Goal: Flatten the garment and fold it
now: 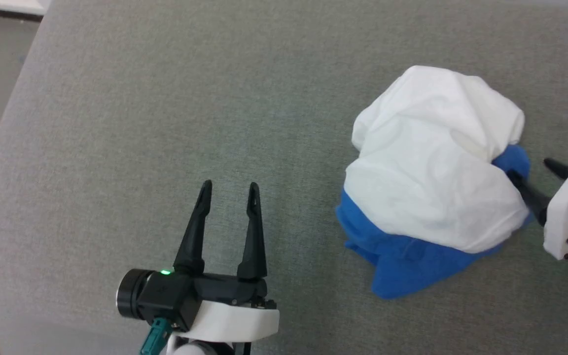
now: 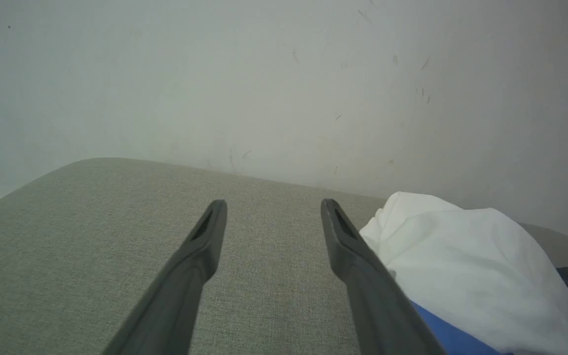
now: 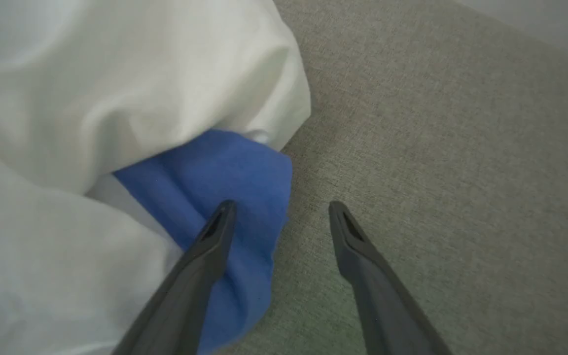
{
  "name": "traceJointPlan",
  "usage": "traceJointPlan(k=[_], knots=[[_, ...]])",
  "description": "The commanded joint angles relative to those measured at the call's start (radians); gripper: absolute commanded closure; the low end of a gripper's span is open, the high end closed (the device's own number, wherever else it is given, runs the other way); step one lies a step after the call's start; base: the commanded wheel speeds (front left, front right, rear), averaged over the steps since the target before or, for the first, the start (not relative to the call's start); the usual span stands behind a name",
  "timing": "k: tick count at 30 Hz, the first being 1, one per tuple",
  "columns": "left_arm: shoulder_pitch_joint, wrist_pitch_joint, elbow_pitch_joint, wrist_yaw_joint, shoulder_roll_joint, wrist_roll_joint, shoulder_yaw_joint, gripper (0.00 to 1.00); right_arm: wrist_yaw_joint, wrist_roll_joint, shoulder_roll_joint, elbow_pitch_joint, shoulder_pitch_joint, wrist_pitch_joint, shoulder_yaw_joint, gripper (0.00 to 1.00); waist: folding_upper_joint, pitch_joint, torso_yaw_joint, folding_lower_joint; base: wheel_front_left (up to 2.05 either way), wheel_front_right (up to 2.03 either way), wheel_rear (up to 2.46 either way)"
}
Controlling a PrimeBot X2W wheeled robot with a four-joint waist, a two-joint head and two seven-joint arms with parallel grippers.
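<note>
White cotton over royal blue, the garment (image 1: 437,167) sits crumpled in a rounded heap on the grey fabric surface (image 1: 165,98). It lies well in from the left edge and shows no clear long axis. The right gripper (image 1: 530,170) is much the nearer. It is spread wide and empty, with one finger at a blue fold on the heap's right side and the other over bare fabric. The left gripper (image 1: 230,186), likewise wide and empty, stands well apart to the heap's left. The first pull probably falls to the right arm.
</note>
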Motion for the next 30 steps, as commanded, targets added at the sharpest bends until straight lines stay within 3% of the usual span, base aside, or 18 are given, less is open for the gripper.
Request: traceJointPlan(k=[1,3,4,5,6,7,13,16,21,25,30], knots=[[-0.020,-0.005,-0.004,0.001,-0.005,-0.003,-0.006,0.00,-0.002,0.014,-0.004,0.017,-0.015,0.007,0.018,0.00,0.0000,0.030,0.033,-0.0002,0.00,0.00,0.00],[-0.025,-0.005,-0.004,0.007,-0.005,-0.008,-0.013,0.00,-0.002,0.036,-0.004,0.041,-0.014,0.018,0.049,0.00,0.0000,0.033,0.038,-0.0002,0.00,0.00,0.00],[-0.026,-0.005,-0.004,0.009,-0.005,-0.010,-0.015,0.00,-0.002,0.046,-0.002,0.054,-0.013,0.021,0.060,0.07,0.0000,0.033,0.039,-0.0002,0.00,0.00,0.00],[-0.027,-0.005,-0.003,0.012,-0.005,-0.012,-0.017,0.00,-0.002,0.052,-0.001,0.066,-0.013,0.022,0.067,0.44,0.0000,0.032,0.040,-0.0002,0.00,0.00,0.00],[-0.027,-0.005,-0.001,0.013,-0.005,-0.013,-0.018,0.00,-0.002,0.051,-0.001,0.076,-0.015,0.016,0.071,0.64,0.0000,0.030,0.041,-0.0002,0.00,0.00,0.00],[-0.027,-0.005,0.000,0.015,-0.005,-0.015,-0.019,0.00,-0.002,0.043,-0.002,0.082,-0.018,0.000,0.072,1.00,0.0000,0.028,0.041,-0.0002,0.00,0.00,0.00],[-0.019,-0.005,0.009,0.021,-0.005,-0.017,-0.010,0.00,-0.002,0.027,0.012,0.069,-0.071,-0.091,0.035,1.00,0.0000,-0.007,0.013,-0.0002,0.00,0.00,0.00],[-0.012,-0.005,0.017,0.013,-0.005,-0.014,0.000,0.00,-0.002,0.030,0.009,0.039,-0.117,-0.121,-0.031,1.00,0.0000,-0.035,-0.009,-0.0002,0.00,0.00,0.00],[0.002,-0.005,0.026,-0.003,-0.005,-0.010,0.018,0.00,-0.002,-0.040,-0.020,-0.020,-0.143,-0.175,-0.257,1.00,0.0000,-0.077,-0.033,-0.0002,0.00,0.00,0.00],[0.016,-0.005,0.027,-0.016,-0.005,-0.009,0.032,0.00,-0.002,-0.132,-0.028,-0.049,-0.028,-0.183,-0.486,1.00,0.0000,-0.091,-0.037,-0.0002,0.00,0.00,0.00],[0.032,-0.005,0.027,-0.027,-0.005,-0.005,0.044,0.00,-0.002,-0.143,0.088,-0.020,0.217,-0.147,-0.659,1.00,0.0000,-0.087,-0.033,-0.0002,0.00,0.00,0.00]])
